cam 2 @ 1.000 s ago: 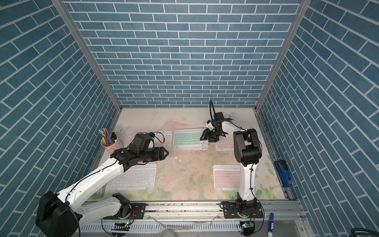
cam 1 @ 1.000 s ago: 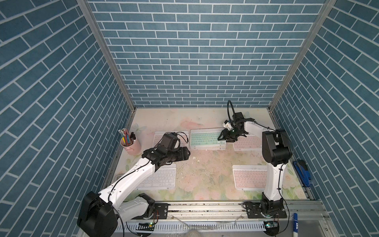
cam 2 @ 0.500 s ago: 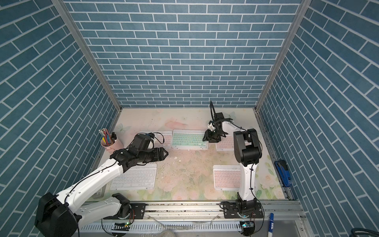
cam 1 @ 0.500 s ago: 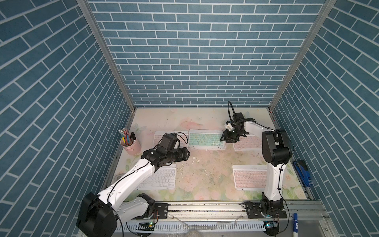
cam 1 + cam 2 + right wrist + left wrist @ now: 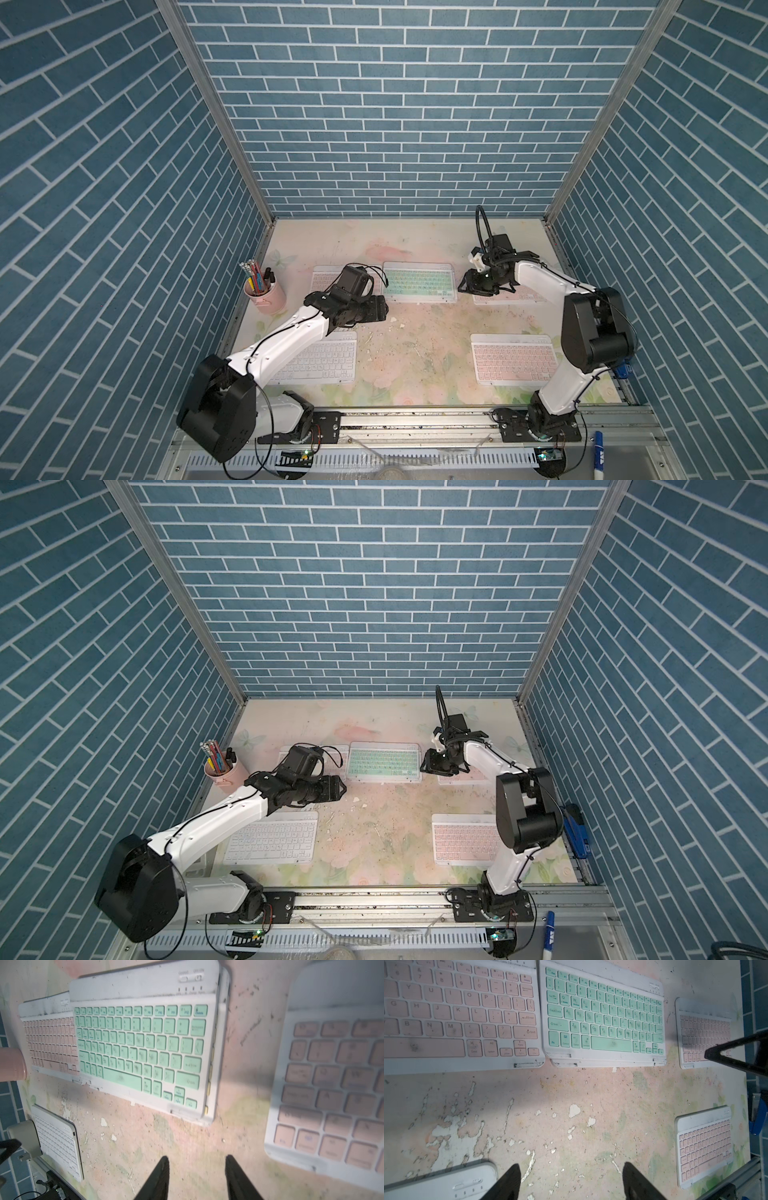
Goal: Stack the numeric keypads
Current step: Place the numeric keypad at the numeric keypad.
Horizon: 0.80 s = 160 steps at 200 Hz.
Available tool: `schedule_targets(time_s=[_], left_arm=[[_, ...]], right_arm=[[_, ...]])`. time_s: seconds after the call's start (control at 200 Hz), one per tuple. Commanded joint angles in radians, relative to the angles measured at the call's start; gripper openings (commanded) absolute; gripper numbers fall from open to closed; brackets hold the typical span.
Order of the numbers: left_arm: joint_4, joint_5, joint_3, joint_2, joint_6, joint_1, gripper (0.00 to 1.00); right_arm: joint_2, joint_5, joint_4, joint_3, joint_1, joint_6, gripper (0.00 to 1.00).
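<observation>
Lying atop yellow keypad [image 5: 209, 1087], mint keypad [image 5: 141, 1047] hides most

**A:** What reads clearly on the mint-green keypad [image 5: 604, 1016]?

**B:** Esc, Caps Lock, Fn, Control and Option, plus letter rows starting Q, A and Z. The right wrist view adds OFF/ON above its switch and Delete on the corner key.

**A:** And the pink keypad [image 5: 456, 1012] just beside its Esc end?

**B:** Delete, Backspace, Enter, Shift, Alt, Option. Letters Y U I O P, G H J K L, B N M. Elsewhere the print is too small.
</observation>
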Motion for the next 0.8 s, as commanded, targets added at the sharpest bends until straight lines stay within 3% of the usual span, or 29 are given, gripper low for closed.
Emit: schedule_targets(time_s=[0.0,0.14,0.39,0.565,0.795], left_arm=[[0.064,0.002,0.060,0.059,0.036,0.006,0.78],[0.088,0.031,0.090,0.136,0.041,0.006,0.77],[0.090,0.049,0.062,0.135,0.041,0.006,0.77],[0.059,0.060,0.027,0.081,0.044,0.005,0.77],[0.023,0.066,-0.018,-0.001,0.038,0.002,0.78]], right_arm=[[-0.120,0.064,-0.019,-0.102,0.008,0.053,0.46],[-0.255,0.243,-0.134,-0.207,0.075,0.084,0.46],[-0.464,0.384,-0.277,-0.346,0.221,0.255,0.46],[-0.506,0.441,-0.332,-0.418,0.308,0.335,0.49],[-0.491,0.421,-0.233,-0.504,0.342,0.377,0.50]])
